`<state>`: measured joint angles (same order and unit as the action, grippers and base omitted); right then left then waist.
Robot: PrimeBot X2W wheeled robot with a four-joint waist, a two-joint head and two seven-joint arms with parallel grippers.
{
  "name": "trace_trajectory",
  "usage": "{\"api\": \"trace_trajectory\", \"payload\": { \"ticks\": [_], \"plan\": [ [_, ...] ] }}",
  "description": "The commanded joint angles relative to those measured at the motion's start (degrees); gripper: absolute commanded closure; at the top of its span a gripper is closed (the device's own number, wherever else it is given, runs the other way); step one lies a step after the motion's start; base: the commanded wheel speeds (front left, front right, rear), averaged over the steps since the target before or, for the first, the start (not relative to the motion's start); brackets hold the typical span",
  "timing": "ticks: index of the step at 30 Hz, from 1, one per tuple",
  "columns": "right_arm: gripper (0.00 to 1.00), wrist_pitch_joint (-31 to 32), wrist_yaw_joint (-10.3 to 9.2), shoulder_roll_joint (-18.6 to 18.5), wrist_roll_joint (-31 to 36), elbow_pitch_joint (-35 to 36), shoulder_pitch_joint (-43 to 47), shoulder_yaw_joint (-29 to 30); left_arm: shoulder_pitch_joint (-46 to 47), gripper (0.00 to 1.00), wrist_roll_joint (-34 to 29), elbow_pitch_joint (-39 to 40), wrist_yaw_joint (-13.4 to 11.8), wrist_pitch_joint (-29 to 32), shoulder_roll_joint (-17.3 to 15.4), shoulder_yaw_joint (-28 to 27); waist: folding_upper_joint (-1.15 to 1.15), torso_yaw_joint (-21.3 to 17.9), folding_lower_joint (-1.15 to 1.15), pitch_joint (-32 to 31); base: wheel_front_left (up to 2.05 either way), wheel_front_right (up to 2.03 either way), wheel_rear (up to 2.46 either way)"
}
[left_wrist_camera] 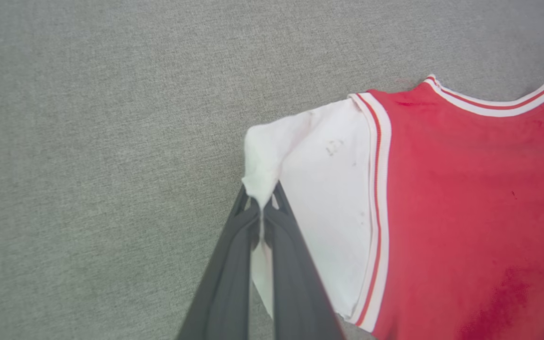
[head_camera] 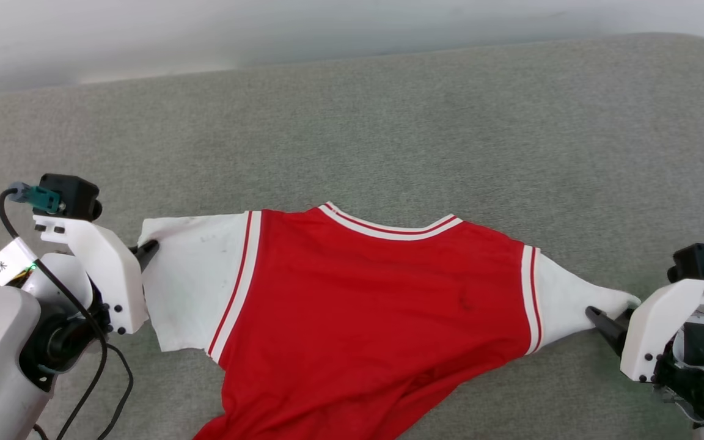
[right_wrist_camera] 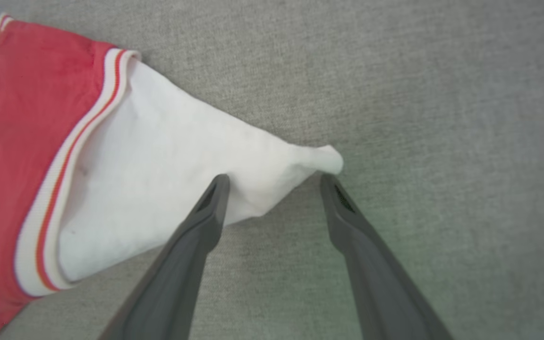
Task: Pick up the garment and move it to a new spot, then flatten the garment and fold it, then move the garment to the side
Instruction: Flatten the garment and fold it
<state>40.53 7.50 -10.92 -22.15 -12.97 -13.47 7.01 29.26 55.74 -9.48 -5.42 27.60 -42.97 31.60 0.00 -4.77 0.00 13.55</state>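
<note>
At the lower left of the head view, the left arm's pale forearm rises from the corner and bends at the wrist. A black cable [head_camera: 83, 324] loops over it, and the left gripper [head_camera: 147, 249] points sideways toward the middle of the grey cloth surface [head_camera: 388, 122]. In the left wrist view its two dark fingers are pressed together, pinching a fold at the outer edge of the white left sleeve [left_wrist_camera: 328, 189]. The garment [head_camera: 376, 293] lies spread across the surface between the two arms, a plain red face up. Its striped collar is on the far side and its lower part runs off the near edge of the head view. The right sleeve [head_camera: 563, 302] is drawn out to a point. At the lower right, the right arm reaches in low, and the right gripper [right_wrist_camera: 274, 177] stands with its fingers wide apart. One tip rests on that sleeve's cloth and the other is just beside the sleeve's point, with nothing clamped.
</note>
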Motion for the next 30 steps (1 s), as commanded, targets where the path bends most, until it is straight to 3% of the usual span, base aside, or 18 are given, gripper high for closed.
{"api": "trace_trajectory", "payload": {
  "ticks": [1,9,10,11,12,16,21,30],
  "plan": [
    [0.00,0.84,-0.02,-0.35,0.11,-0.14,-0.80,-0.32,-0.51,1.00,-0.43,0.46,-0.29,-0.25,-0.31,0.02,0.00,0.57,0.00,0.50,0.00,0.00,0.00],
    [0.00,12.93,-0.01,-0.20,0.73,-4.94,-1.58,-2.42,-0.61,1.00,-1.33,4.68,-1.29,-1.39,-0.50,-0.19,0.00,2.14,0.00,2.08,0.00,0.00,0.00],
    [0.22,14.04,-0.01,0.03,0.65,-5.38,-1.53,-2.53,-0.69,1.00,-1.24,4.87,-1.32,-1.57,-0.45,-0.24,0.00,2.24,0.00,2.16,0.00,0.00,0.00],
    [0.76,14.75,-0.01,0.34,0.19,-5.65,-1.63,-2.38,-0.68,1.00,-1.34,4.99,-1.39,-1.70,-0.44,-0.26,0.00,2.34,0.00,2.20,0.00,0.00,0.00],
    [1.00,15.15,-0.01,0.47,-0.05,-5.76,-1.74,-2.30,-0.69,1.00,-1.40,5.03,-1.43,-1.73,-0.40,-0.24,0.00,2.44,0.00,2.18,0.00,0.00,0.00],
    [1.00,14.04,-0.02,-0.10,0.41,-4.31,-3.28,-0.90,-0.78,1.00,-1.92,4.77,-1.69,-3.32,-0.24,-0.64,0.00,2.49,0.00,1.42,0.00,0.00,0.00],
    [1.00,8.12,-0.03,-1.36,2.46,0.12,-6.97,0.86,0.41,1.00,-3.98,3.44,-3.01,-7.31,0.39,-1.57,0.00,2.51,0.00,-0.50,0.00,0.00,0.00],
    [1.00,-1.55,-0.03,-1.12,5.06,1.57,-14.28,0.99,6.72,1.00,-6.95,-3.11,-5.08,-15.01,5.66,-3.17,0.00,3.00,0.00,-4.78,0.00,0.00,0.00]
  ]
}}
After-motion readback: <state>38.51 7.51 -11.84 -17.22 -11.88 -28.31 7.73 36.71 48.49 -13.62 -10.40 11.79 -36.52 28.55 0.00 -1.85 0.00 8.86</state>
